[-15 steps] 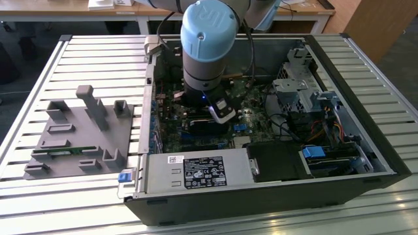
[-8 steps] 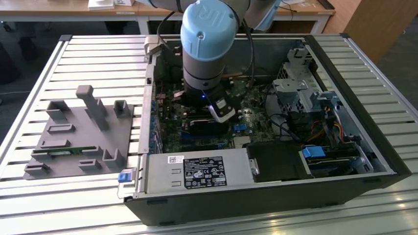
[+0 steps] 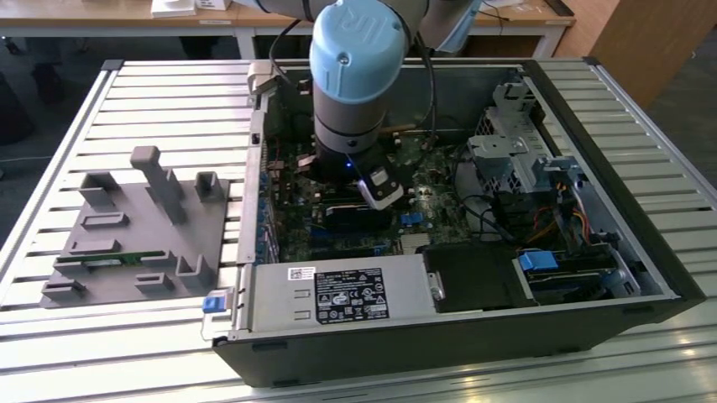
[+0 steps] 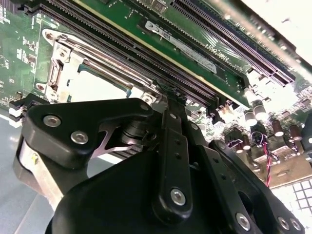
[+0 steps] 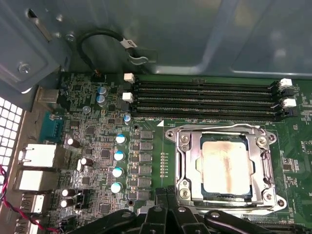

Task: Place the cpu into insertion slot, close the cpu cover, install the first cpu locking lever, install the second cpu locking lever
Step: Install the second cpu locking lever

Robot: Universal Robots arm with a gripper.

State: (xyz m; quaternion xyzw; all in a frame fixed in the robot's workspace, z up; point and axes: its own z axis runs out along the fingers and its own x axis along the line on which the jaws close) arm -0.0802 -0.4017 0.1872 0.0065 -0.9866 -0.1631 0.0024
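- The cpu (image 5: 226, 165) sat in the insertion slot (image 5: 207, 191), the cpu cover (image 5: 185, 163) lying closed over it.
- Gripper (image 5: 163, 204) hovered beside the cover (jaws' state: shut on nothing); levers looked unfinished.

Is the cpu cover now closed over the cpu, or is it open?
Closed. In the first wrist view the cpu cover lies flat around the cpu, whose metal face shows through the cut-out.

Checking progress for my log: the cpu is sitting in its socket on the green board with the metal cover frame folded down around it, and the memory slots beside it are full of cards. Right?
Not quite. In the first wrist view the cpu sits in the socket with the cpu cover down around it, but the memory slots beside it are empty, not filled.
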